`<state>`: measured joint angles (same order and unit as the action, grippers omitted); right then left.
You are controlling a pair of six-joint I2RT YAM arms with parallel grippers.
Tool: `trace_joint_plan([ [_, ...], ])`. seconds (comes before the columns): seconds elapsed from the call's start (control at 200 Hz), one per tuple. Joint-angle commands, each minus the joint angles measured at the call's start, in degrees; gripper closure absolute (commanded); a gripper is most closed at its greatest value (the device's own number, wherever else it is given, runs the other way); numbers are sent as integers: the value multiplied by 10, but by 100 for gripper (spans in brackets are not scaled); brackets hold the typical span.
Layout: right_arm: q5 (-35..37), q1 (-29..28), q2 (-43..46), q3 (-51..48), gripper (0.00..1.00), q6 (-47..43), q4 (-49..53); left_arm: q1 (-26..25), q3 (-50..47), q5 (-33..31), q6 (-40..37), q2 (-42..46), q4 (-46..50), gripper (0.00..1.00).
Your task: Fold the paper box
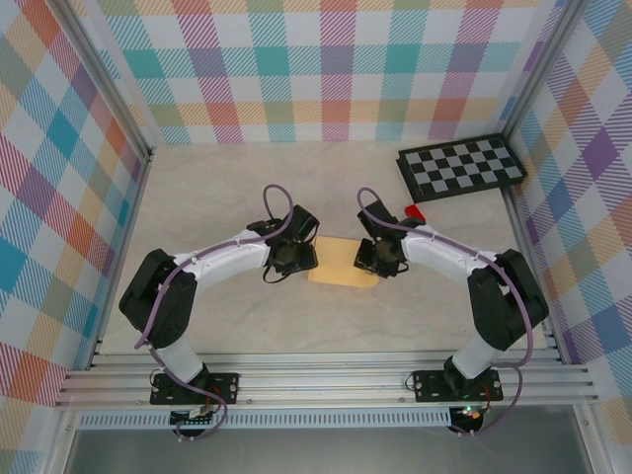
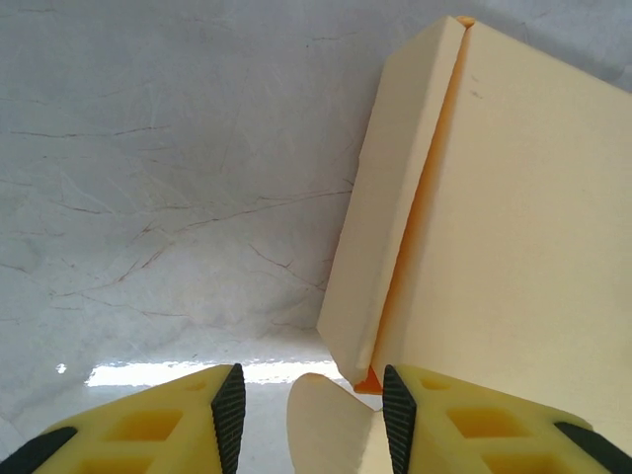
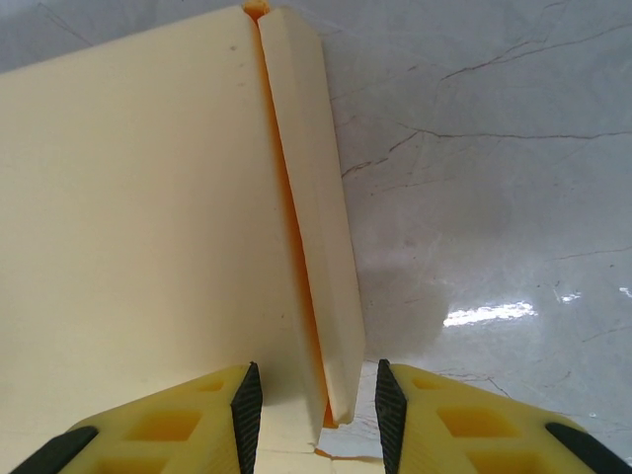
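The paper box (image 1: 342, 263) lies flat on the table between the two arms, a pale tan-yellow cardboard rectangle. My left gripper (image 1: 294, 259) stands at its left end, open; a rounded tab (image 2: 331, 425) of the box (image 2: 513, 227) rises between the fingers, and the folded side flap (image 2: 395, 197) runs ahead. My right gripper (image 1: 377, 259) stands at the box's right end, open, its fingers straddling the raised side flap (image 3: 316, 227) of the box (image 3: 138, 237). Orange shows along both flap creases.
A black-and-grey checkerboard (image 1: 460, 166) lies at the back right. A small red block (image 1: 415, 212) sits just behind the right arm. Checked walls enclose the pale marbled table (image 1: 217, 188) on three sides.
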<state>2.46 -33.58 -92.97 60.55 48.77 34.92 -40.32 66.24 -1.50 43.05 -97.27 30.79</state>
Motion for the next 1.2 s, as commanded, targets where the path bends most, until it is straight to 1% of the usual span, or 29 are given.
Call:
trace_joint_plan([
  [0.0,-8,3,-6,-8,61,13,0,-6,-11,11,14,2,-10,57],
  [0.31,-2,3,-13,-3,62,16,16,-22,-19,23,26,-6,0,57],
  [0.57,2,3,-18,-4,62,22,15,-26,-27,52,70,12,-7,58],
  [0.725,-1,3,-23,1,62,24,12,-33,-25,60,78,0,-9,57],
  [0.8,-1,3,-27,4,62,23,13,-35,-27,74,89,-5,-20,57],
  [0.91,-2,3,-30,7,62,23,15,-39,-25,88,103,-2,-36,59],
  [1.195,-3,3,-33,6,62,23,12,-41,-7,86,104,5,-28,63],
])
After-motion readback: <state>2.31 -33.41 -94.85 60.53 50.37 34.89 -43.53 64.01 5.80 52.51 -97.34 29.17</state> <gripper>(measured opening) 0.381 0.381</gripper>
